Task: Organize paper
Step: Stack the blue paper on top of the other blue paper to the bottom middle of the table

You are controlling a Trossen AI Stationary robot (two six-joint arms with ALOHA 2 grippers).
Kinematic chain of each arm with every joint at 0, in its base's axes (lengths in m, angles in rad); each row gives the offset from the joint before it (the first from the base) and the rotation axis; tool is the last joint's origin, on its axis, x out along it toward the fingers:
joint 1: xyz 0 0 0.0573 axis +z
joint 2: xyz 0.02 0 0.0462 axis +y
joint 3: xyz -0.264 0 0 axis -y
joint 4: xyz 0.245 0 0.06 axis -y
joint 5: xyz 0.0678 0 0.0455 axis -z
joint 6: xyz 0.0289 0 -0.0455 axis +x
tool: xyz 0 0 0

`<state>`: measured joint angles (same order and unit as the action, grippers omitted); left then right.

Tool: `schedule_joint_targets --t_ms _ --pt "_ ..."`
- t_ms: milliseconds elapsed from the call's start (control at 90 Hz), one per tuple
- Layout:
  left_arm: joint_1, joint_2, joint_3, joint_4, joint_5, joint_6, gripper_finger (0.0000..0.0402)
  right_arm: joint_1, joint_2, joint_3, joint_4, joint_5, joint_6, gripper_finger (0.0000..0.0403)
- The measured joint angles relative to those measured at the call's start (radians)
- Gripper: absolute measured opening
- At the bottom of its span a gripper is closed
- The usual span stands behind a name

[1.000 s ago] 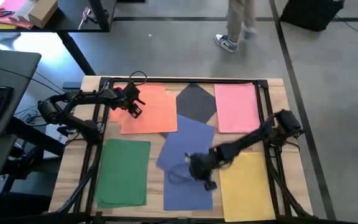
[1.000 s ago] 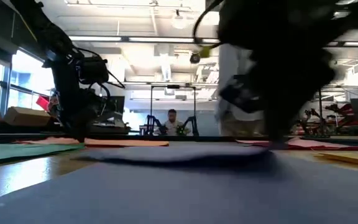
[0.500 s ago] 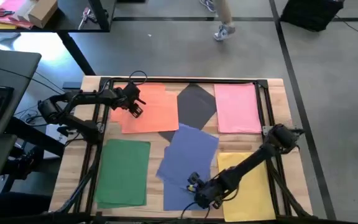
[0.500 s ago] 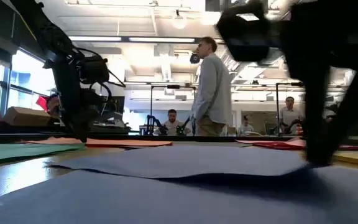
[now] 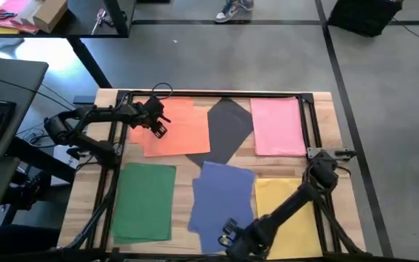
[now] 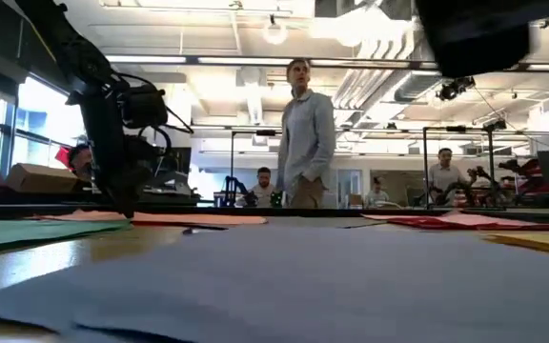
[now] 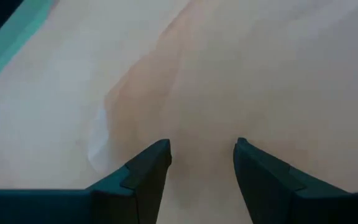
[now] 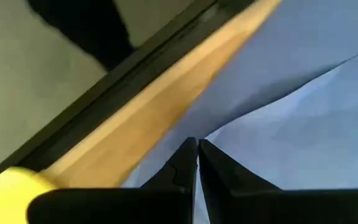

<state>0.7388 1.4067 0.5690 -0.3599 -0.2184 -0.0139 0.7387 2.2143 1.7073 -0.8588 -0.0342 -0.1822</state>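
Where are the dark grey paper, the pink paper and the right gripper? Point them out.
dark grey paper (image 5: 229,124): high view, sheet's middle.
pink paper (image 5: 277,125): high view, sheet's middle.
right gripper (image 8: 197,155): right wrist view, between closed fingertips on blue paper.

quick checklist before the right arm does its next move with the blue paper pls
1. Right gripper grip: fingers closed together at the blue paper, apparently pinching a sheet: ok, though how firmly it holds cannot be told.
2. Right gripper position: at the table's near edge, over the blue pile's near end: ok.
3. Blue pile alignment: upper sheet sits skewed on the one beneath: not ok.
4. Neighbour clearance: blue touches or overlaps the yellow paper and the dark grey paper: not ok.
5. Left gripper: open, over the orange paper, away from the blue pile: ok.
6. Person stands beyond the table, not reaching in: ok.
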Motion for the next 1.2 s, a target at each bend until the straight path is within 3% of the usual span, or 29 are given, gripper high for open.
schedule_joint_targets --t_ms 144,389,544,689,833,1044,1100,1200 --pt "0.000 0.000 0.000 0.000 0.000 0.001 0.0168 0.019 -0.002 0.000 -0.062 0.074 0.028 0.0022" --pt "0.000 0.000 0.000 -0.001 0.000 0.011 0.0168 -0.007 -0.018 0.140 -0.170 0.312 0.080 0.0133" --pt "-0.008 -0.002 0.002 -0.017 0.098 0.008 0.0168 -0.099 -0.056 0.146 -0.310 0.349 0.247 0.0173" --pt "-0.051 -0.046 0.002 -0.075 0.139 0.000 0.0168 -0.162 -0.184 -0.004 -0.158 0.357 0.280 0.0176" --pt "-0.089 -0.178 0.026 -0.089 0.142 -0.023 0.0168 -0.212 -0.335 -0.228 0.062 0.374 0.325 0.0176" --pt "-0.098 -0.371 0.071 -0.136 0.157 -0.036 0.0170 -0.343 -0.499 -0.513 0.252 0.472 0.601 0.0176" --pt "-0.107 -0.420 0.087 -0.142 0.217 -0.037 0.0173 -0.383 -0.513 -0.560 0.284 0.480 0.652 0.0176" --pt "-0.170 -0.502 0.085 -0.113 0.441 -0.074 0.0174 -0.447 -0.500 -0.628 0.328 0.477 0.693 0.0176"
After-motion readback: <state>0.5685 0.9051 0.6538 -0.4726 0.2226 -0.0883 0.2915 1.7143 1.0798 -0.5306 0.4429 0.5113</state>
